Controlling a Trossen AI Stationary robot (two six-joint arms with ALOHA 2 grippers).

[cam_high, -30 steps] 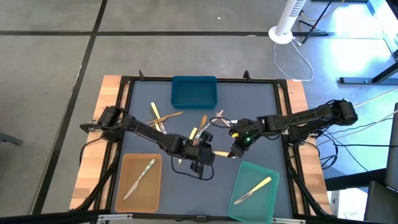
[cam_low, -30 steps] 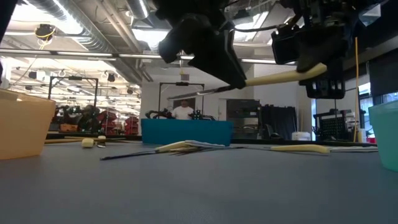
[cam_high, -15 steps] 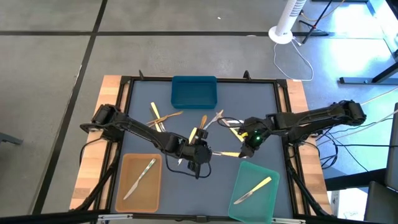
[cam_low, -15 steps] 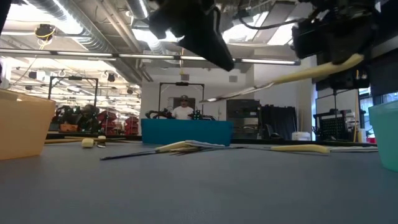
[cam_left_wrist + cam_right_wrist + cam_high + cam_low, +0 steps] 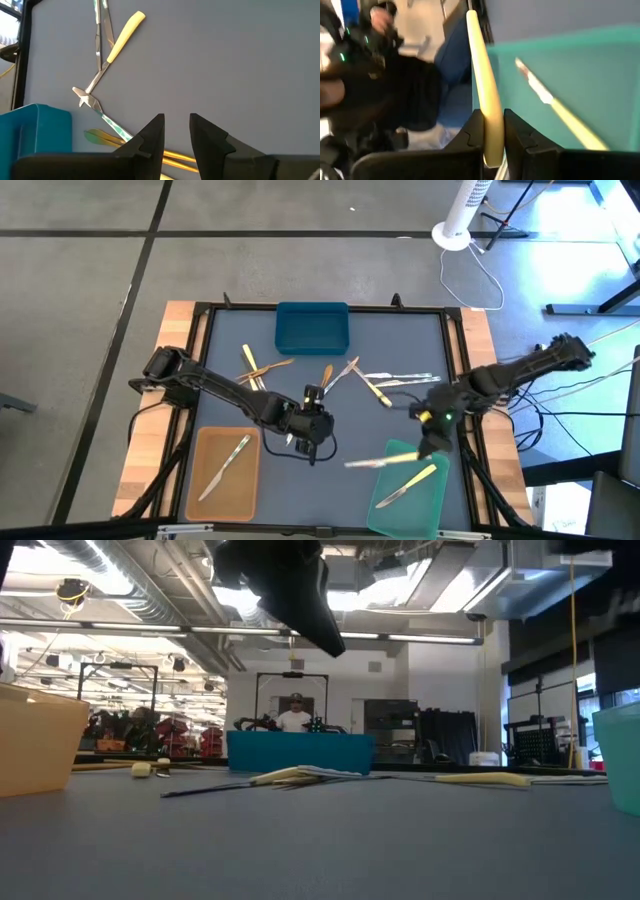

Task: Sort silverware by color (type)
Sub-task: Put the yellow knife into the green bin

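Note:
My right gripper (image 5: 430, 442) is shut on a piece of silverware (image 5: 380, 460) with a pale yellow handle and a silvery end, and holds it over the left corner of the green tray (image 5: 425, 505). Another yellow-handled piece (image 5: 405, 485) lies flat in that tray. My left gripper (image 5: 312, 408) hangs open and empty above the table's middle; in the left wrist view nothing is between its fingers (image 5: 175, 132). Loose silverware (image 5: 375, 388) lies flat on the mat between the two arms and the blue tray (image 5: 312, 327). My right gripper pinches the pale yellow handle (image 5: 490, 137) near its end between its two fingers. The handle runs forward past the fingertips, and the silvery end points toward the table's left. The piece hangs about level, clear of the table and of the green tray.
A tan tray (image 5: 205, 485) at the near left holds one silvery piece (image 5: 230, 460). Yellow, brown and silvery pieces (image 5: 262, 367) lie scattered left of centre. The low view shows the tan tray wall (image 5: 35, 740), the blue tray (image 5: 300, 750) and the green tray's wall (image 5: 620, 755).
My right gripper has carried the yellow-handled piece away from my left gripper, toward the table's near right and upward, to above the green tray's left corner; it has left the low view. My left gripper has risen a little and rolled.

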